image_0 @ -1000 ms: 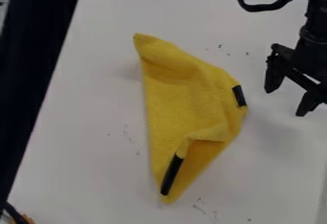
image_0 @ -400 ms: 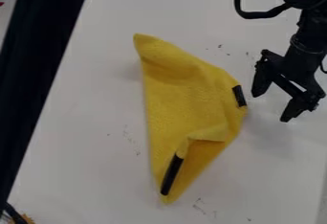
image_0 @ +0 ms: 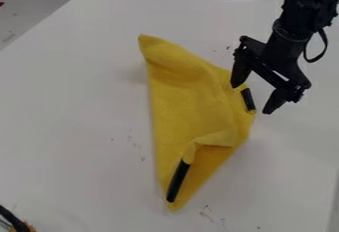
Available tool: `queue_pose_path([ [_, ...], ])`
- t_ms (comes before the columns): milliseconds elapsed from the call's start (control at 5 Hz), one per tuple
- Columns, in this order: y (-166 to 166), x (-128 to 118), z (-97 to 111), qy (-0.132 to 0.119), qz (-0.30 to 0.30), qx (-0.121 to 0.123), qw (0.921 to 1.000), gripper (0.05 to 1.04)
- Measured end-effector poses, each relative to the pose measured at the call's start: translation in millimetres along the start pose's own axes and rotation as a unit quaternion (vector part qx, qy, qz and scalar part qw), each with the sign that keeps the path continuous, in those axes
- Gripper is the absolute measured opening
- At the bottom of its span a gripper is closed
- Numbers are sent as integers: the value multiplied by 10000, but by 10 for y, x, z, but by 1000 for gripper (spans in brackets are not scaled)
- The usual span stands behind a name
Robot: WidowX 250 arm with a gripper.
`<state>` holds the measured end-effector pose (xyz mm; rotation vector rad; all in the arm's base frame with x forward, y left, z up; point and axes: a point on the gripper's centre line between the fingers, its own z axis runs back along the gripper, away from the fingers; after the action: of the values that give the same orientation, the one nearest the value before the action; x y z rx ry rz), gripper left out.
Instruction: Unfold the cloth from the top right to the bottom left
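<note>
The soft-looking yellow cloth (image_0: 189, 107) lies rumpled on the smooth, pale desk (image_0: 79, 127), tapering to points at eleven and six o'clock; at its two o'clock hangs the angular black gripper (image_0: 252, 98), fingers spread.

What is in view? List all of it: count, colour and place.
cloth: one, yellow, partly folded, mid-surface
upper strip: one, black, at the cloth's right edge
lower strip: one, black, near the cloth's bottom corner
work surface: one, white, under the cloth
marks: several, dark, scattered around the cloth
area beyond the surface: one, grey, top left
red bit: one, red, left edge near the top
frilly item: one, orange, bottom left corner, partly cut off
cord: one, black, beside the frilly item
arm: one, black, upper right
tool: one, black, open, at the cloth's right edge
</note>
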<state>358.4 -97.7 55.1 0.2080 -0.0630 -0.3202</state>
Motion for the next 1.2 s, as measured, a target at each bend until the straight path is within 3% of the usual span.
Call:
queue_pose_path([
  [200,103,-95,-58,39,125,55,9999,1001],
  [600,66,-94,-295,-105,134,-527,9985,1001],
  [1000,57,-113,-436,-68,55,-736,9973,1001],
  [1200,40,-126,-464,-102,18,-762,9970,944],
])
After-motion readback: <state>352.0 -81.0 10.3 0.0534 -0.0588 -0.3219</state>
